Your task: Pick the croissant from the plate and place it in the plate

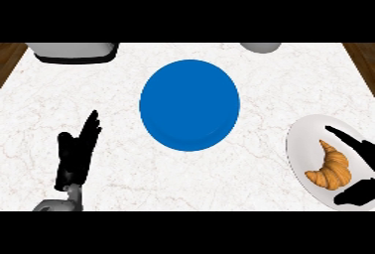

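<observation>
Right hand (356,168) hovered over the white round plate (300,149) at the desk's right edge, fingers and thumb spread either side of the golden-brown croissant (333,168), not yet closed on it. Judging by this, the grasp was under way; next it would need to close, lift, and carry to the empty blue round plate (189,104). Left hand (77,154) rested open, lower left.

Landmark: centre plate (190,104) on the counter (110,99). Right of it and nearer the robot lies a second plate (304,149) bearing the croissant (332,167). Left and nearer: left hand (77,154). Right hand (359,193) over the second plate.
</observation>
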Tool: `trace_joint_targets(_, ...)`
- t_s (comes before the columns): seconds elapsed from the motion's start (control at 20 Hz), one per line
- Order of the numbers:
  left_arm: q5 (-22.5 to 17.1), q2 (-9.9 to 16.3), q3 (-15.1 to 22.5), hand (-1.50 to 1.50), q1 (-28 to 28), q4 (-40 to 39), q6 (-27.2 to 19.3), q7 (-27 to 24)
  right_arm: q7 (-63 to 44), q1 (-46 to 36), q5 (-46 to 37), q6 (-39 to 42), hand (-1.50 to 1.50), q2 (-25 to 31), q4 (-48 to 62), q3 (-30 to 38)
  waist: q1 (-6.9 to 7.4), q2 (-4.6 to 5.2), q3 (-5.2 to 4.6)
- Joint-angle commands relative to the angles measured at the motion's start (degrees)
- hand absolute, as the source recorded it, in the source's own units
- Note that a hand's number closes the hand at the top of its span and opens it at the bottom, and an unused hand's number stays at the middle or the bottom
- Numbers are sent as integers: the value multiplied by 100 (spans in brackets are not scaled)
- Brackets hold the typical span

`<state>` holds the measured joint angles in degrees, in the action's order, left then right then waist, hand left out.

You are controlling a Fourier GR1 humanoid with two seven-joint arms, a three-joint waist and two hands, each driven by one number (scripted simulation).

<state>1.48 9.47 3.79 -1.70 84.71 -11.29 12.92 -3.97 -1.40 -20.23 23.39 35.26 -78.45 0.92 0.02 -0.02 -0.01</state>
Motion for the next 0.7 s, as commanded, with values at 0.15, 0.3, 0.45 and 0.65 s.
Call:
trace_joint_targets(0.15, 57, -132, -151, 0, -49, 26, 159, 76, 648, -239, -660, -24, -150, -281, 842, 220, 7, 2, 1)
trace_joint_targets(0.3, 161, -202, -116, 0, 162, -145, 122, -292, 845, 54, -793, 68, 150, -99, 280, 103, -10, -3, 0)
trace_joint_targets(0.45, 118, -47, -221, 0, 210, 196, 338, 7, 843, -321, -1077, -275, 150, -463, 561, 168, 7, 0, 1)
trace_joint_targets(0.65, 111, -135, -289, 0, -132, 41, 326, 174, 1182, -396, -1314, -272, 150, -145, 742, 396, 3, 1, 1)
